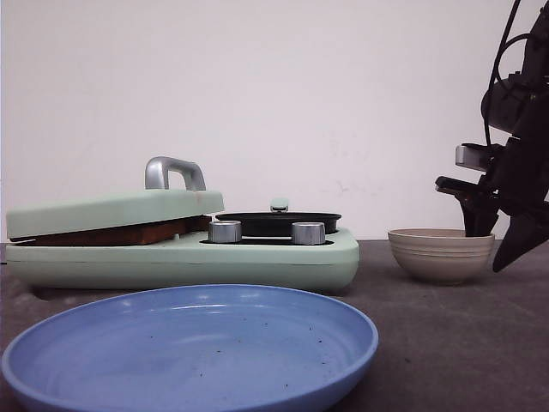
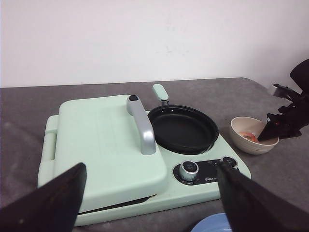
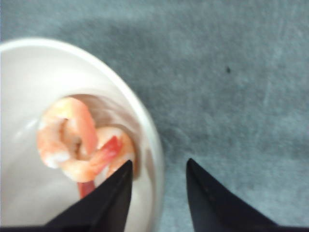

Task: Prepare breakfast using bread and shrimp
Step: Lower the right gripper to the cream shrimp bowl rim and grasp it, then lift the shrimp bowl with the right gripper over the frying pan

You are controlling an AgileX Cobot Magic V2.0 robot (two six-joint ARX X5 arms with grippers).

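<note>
My left end effector (image 2: pixel 152 203) hangs released above the green cooker (image 1: pixel 257 257). Under its closed lid (image 1: pixel 111 210) a brown edge of bread (image 1: pixel 120 233) shows. A blue plate (image 1: pixel 193 343) sits in front, a black pan (image 2: pixel 182 128) beside the lid. At the right, my right end effector (image 3: pixel 157 193) is released, straddling the bowl's (image 1: pixel 440 253) rim, one finger beside the shrimp (image 3: pixel 79 150).
</note>
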